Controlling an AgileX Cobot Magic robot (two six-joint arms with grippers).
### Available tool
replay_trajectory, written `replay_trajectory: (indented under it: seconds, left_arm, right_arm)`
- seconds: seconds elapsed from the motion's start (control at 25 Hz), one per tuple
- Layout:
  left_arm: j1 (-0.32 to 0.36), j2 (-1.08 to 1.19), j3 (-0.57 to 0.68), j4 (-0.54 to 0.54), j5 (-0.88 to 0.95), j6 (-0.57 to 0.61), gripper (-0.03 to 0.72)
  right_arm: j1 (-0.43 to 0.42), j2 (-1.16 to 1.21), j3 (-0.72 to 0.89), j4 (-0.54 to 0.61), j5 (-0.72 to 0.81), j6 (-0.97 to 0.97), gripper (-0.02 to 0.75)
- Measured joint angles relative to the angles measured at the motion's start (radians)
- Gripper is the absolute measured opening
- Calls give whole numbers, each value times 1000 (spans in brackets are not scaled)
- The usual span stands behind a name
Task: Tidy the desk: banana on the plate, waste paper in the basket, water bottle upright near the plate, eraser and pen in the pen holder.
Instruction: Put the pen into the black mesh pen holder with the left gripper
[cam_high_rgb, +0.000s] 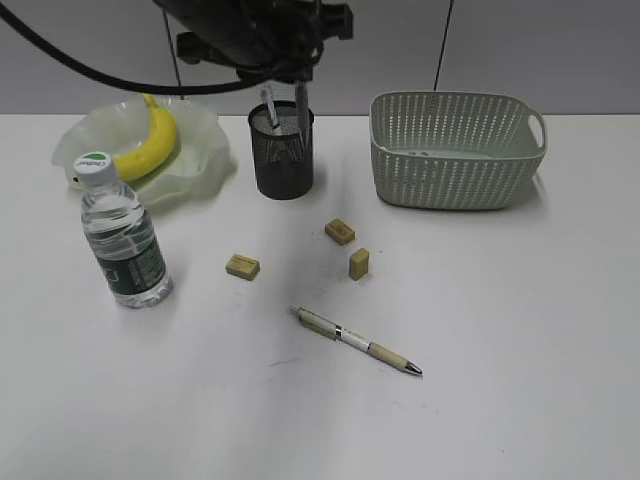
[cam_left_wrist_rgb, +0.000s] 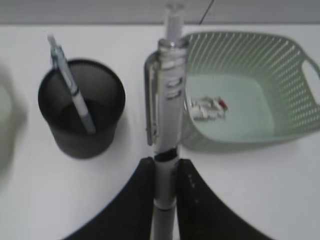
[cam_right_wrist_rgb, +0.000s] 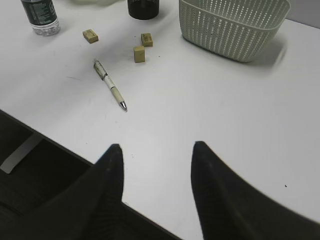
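above the black mesh pen holder (cam_high_rgb: 281, 152) at the back of the white desk (cam_high_rgb: 500, 350), the left gripper (cam_left_wrist_rgb: 164, 172) has its two dark fingers closed tight on the lower barrel of a grey clip pen (cam_left_wrist_rgb: 165, 100), which points away from the camera beside the cup's right rim. one pen with a pale blue barrel (cam_left_wrist_rgb: 72, 90) already leans inside. a second cream pen (cam_high_rgb: 355, 340) lies flat near the desk's middle, with three tan erasers (cam_high_rgb: 340, 231) scattered between it and the cup. the right gripper (cam_right_wrist_rgb: 156, 165) hangs with fingers spread wide and nothing between them, over the near edge. pens are light, stiff and smooth, so a mid-barrel pinch suits them; the erasers look small and grippy. the banana (cam_high_rgb: 150, 140) rests in the ruffled green plate (cam_high_rgb: 205, 150), the water bottle (cam_high_rgb: 122, 240) stands upright nearby, and what seems to be the waste paper (cam_left_wrist_rgb: 207, 107) sits blurred in the grey-green basket (cam_high_rgb: 455, 150).
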Motion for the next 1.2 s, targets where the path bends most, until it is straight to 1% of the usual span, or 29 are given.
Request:
replay_trajectory:
  seconds: [0.12, 0.36, 0.52, 0.68, 0.92, 1.16, 1.2]
  left_arm:
    - [46, 23, 0, 27, -130, 0, 85]
    - [130, 97, 0, 11, -317, 0, 85]
    - [146, 159, 0, 13, -432, 0, 85]
    - [157, 212, 0, 27, -490, 0, 85]
    - [167, 270, 0, 162, -522, 0, 85]
    - [167, 288, 0, 229, -561, 0, 85]
    - [167, 289, 0, 240, -561, 0, 95]
  right_arm:
    - [0, 0, 0, 0, 0, 0, 362]
    - [0, 0, 0, 0, 0, 0, 362]
    - [0, 0, 0, 0, 0, 1, 361]
    - [0, 0, 0, 0, 0, 1, 361]
    - [0, 0, 0, 0, 0, 1, 361]
    - [0, 0, 0, 0, 0, 0, 362]
    - [0, 0, 0, 0, 0, 0, 362]
